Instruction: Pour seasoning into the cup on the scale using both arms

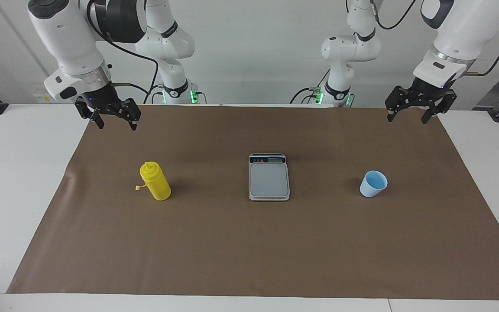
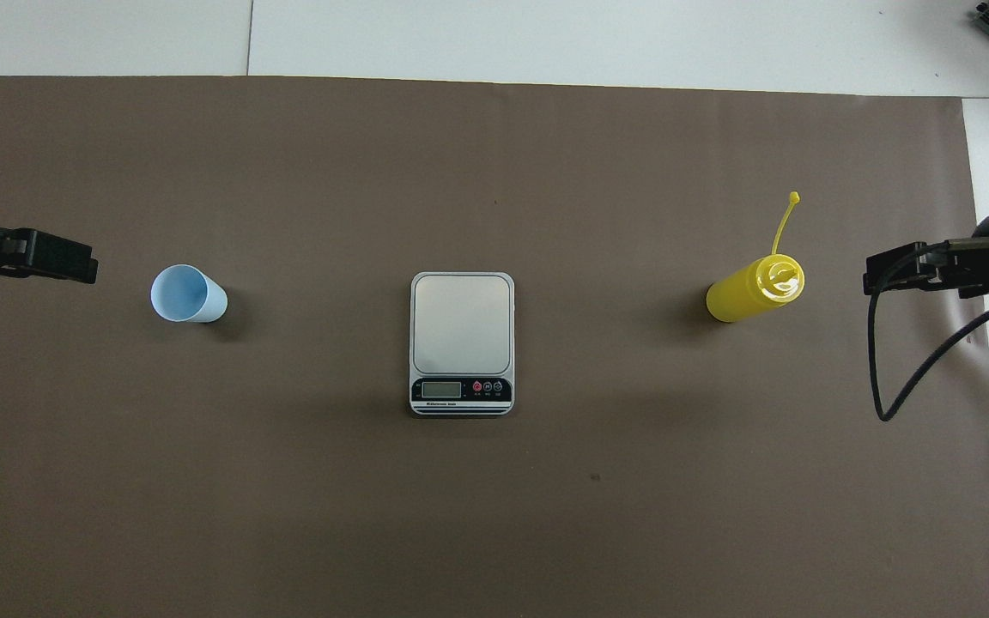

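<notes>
A: Start from the scale (image 1: pixel 269 177) (image 2: pixel 462 343). Where does it sit?

B: Flat in the middle of the brown mat (image 1: pixel 249 242) on the white counter (image 1: pixel 20 173), its display strip at the end nearer the robots and its plate bare.

A: And the seasoning (image 1: pixel 156 180) (image 2: pixel 755 288)?

B: Upright, well apart from the scale toward the right arm's end, its small cap dangling on the tether.

A: The cup (image 1: pixel 373 183) (image 2: pixel 188 293)?

B: Upright and empty-looking, well apart from the scale toward the left arm's end, roughly in line with it and the bottle.

A: The grippers?

B: The right gripper (image 1: pixel 115 119) (image 2: pixel 898 270) hangs over the mat's edge at the bottle's end of the counter, jaws spread wide, holding nothing. The left gripper (image 1: pixel 409 112) (image 2: pixel 39 256) hangs over the mat's edge at the cup's end, jaws likewise wide and empty. Neither touches anything.
</notes>
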Tool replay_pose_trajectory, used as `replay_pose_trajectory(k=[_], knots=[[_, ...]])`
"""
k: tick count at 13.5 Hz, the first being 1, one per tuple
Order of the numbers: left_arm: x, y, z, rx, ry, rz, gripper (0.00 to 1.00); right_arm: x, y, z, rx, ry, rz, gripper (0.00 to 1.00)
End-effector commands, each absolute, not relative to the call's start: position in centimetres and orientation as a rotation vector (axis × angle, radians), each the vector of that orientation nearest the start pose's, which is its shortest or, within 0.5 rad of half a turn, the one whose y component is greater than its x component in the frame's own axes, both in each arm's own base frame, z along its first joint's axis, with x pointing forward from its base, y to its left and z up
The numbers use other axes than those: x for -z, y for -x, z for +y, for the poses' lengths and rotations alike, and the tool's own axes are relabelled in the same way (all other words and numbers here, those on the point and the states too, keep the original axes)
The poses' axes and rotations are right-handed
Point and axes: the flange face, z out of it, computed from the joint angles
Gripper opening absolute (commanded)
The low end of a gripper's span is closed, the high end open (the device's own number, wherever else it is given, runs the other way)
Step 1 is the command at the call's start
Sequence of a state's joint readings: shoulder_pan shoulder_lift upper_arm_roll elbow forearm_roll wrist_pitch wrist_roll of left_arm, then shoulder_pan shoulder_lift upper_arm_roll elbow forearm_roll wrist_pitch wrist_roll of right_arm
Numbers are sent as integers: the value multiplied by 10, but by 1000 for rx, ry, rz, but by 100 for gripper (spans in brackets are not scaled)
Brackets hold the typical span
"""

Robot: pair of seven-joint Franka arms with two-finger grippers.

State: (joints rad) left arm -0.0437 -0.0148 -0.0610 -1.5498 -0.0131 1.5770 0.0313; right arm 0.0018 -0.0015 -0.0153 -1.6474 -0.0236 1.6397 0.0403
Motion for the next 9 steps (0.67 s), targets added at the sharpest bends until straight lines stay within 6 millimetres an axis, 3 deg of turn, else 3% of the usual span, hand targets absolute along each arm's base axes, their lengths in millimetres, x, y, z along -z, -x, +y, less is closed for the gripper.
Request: replay_pose_trajectory(k=[1, 9], knots=[[-644, -548, -62, 69, 3146, 237, 100, -597, -551, -13, -17, 3164, 58, 100], [-644, -546, -60, 69, 3146, 235, 100, -597, -551, -13, -17, 3164, 58, 100]])
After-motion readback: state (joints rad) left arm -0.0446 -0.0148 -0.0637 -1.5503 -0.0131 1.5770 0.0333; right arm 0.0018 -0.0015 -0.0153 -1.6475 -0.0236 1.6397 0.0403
